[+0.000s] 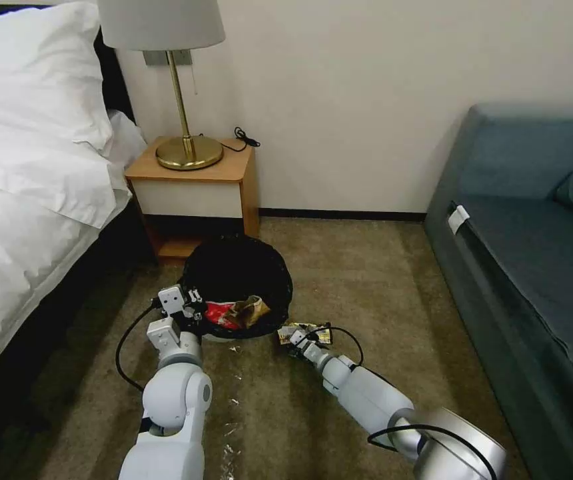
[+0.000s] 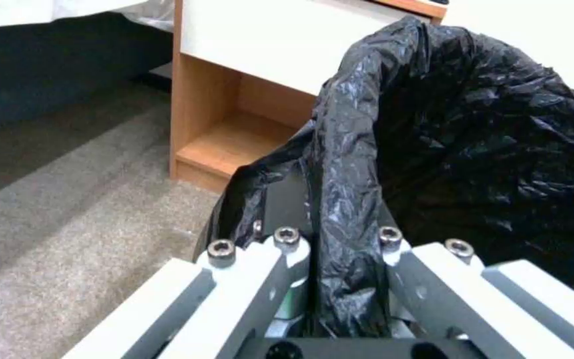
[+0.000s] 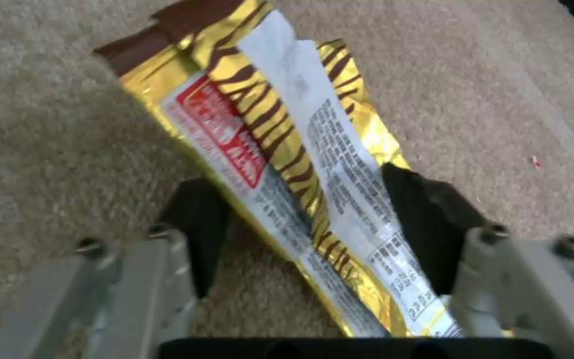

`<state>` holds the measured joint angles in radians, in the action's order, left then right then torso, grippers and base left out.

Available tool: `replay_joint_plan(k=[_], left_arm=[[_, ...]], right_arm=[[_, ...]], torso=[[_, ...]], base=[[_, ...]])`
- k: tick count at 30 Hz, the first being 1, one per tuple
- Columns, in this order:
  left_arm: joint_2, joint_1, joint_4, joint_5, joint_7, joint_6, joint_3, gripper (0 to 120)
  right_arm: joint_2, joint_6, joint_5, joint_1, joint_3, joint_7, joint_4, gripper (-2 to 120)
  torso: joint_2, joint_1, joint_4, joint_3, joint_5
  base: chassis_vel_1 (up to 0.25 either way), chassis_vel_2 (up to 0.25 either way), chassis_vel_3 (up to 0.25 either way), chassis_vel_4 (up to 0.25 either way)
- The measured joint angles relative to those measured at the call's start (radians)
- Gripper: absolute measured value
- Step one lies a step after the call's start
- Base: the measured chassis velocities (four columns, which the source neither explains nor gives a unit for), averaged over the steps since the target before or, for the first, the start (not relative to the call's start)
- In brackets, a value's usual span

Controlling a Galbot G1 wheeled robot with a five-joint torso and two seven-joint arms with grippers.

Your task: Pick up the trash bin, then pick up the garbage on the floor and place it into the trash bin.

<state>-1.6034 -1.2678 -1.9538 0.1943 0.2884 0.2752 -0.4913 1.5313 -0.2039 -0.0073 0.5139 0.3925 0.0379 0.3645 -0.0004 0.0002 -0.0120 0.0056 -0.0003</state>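
— On the carpet, what's where?
— My left gripper [image 1: 193, 303] pinches the trash bin [image 1: 236, 270] rim at nine o'clock; my right gripper [image 3: 314, 219], spread, straddles the gold wrapper [image 3: 280, 149] at four.

Gold striped wrapper [image 3: 280, 164]: red label, small print, none legible.

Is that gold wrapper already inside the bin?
No, the gold wrapper lies on the carpet between the right gripper fingers.
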Motion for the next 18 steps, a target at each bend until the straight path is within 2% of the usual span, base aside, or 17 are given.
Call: replay_joint_plan(k=[1, 3, 4, 6, 9, 11, 12, 14, 18], left_arm=[[0.0, 0.0, 0.0, 0.0, 0.0, 0.0, 0.0, 4], [0.0, 0.002, 0.002, 0.0, 0.0, -0.001, -0.001, 4], [0.0, 0.002, 0.002, 0.0, 0.0, -0.001, -0.001, 4], [0.001, 0.003, 0.005, 0.0, -0.001, -0.001, -0.001, 4], [0.001, 0.003, 0.007, 0.001, -0.001, -0.002, -0.001, 4], [0.002, 0.003, 0.011, 0.002, -0.001, -0.004, 0.0, 4], [0.002, 0.003, 0.011, 0.002, -0.001, -0.004, 0.0, 4], [0.002, 0.005, 0.012, 0.003, -0.001, -0.004, 0.0, 4], [0.002, 0.005, 0.012, 0.003, -0.001, -0.004, 0.0, 4]], right_arm=[[0.0, 0.0, 0.001, 0.0, 0.0, -0.001, 0.0, 54], [0.0, -0.002, 0.002, 0.0, -0.001, -0.003, 0.0, 40], [0.0, -0.002, 0.002, 0.0, -0.001, -0.003, 0.0, 40], [-0.001, -0.003, 0.004, -0.002, -0.003, -0.005, -0.001, 30], [-0.003, -0.004, 0.004, -0.002, -0.004, -0.006, -0.001, 23], [-0.008, -0.006, 0.005, -0.002, -0.006, -0.008, -0.001, 10], [-0.008, -0.006, 0.005, -0.002, -0.006, -0.008, -0.001, 10], [-0.01, -0.007, 0.005, -0.002, -0.007, -0.008, -0.001, 1], [-0.01, -0.008, 0.005, -0.001, -0.007, -0.008, 0.001, 0]], torso=[[0.0, 0.0, 0.0, 0.0, 0.0], [0.0, 0.0, 0.0, 0.0, 0.0], [0.0, 0.0, 0.0, 0.0, 0.0], [0.0, 0.0, 0.0, 0.0, 0.0001], [0.0, 0.0, 0.0, 0.0, 0.0], [0.0, 0.0, 0.0, 0.0, 0.0], [0.0, 0.0, 0.0, 0.0, 0.0], [0.0, 0.0, 0.0, 0.0, 0.0], [0.0, 0.0, 0.0, 0.0, 0.0001]], base=[[0.0, 0.0, 0.0, 0.0], [0.0, 0.0, 0.0, 0.0], [0.0, 0.0, 0.0, 0.0], [0.0, 0.0, 0.0, 0.0], [0.0, 0.0, 0.0, 0.0], [0.0, 0.0, 0.0, 0.0], [0.0, 0.0, 0.0, 0.0], [0.0, 0.0, 0.0, 0.0], [0.0, 0.0, 0.0, 0.0]])
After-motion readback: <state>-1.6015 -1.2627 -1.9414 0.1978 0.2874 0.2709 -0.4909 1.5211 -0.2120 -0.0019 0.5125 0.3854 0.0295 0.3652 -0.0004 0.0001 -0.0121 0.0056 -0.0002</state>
